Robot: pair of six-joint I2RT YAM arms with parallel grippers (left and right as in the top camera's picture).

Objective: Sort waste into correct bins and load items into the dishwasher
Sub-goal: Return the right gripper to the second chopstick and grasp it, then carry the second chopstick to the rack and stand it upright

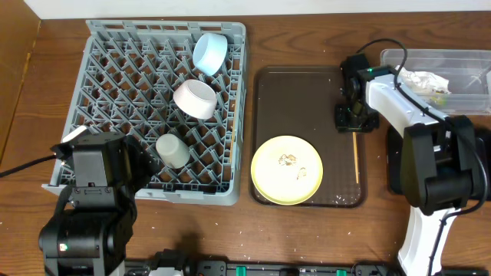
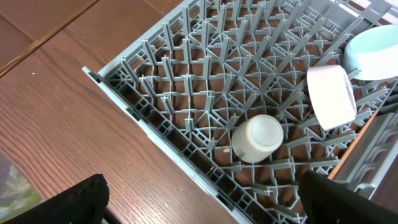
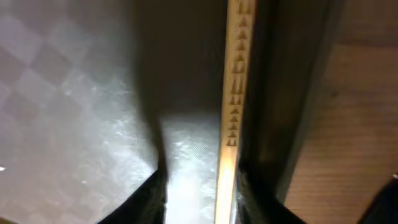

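Chopstick [image 1: 356,157] lies along the tray's [image 1: 265,92] right edge, right of frame centre, long axis running top to bottom. Right tool [image 1: 354,121] points straight down over its upper end, jaws straddling it, not clamped.

**No legible writing**

No word, number or brand can be read in any view. The nearest thing to a mark is a row of small dark triangles printed along the wooden chopstick [image 3: 235,93], seen close in the right wrist view. It is a pattern, not lettering. The wrapper [image 1: 423,81] in the clear tub [image 1: 468,57] is too small and crumpled from overhead for any print to be made out.
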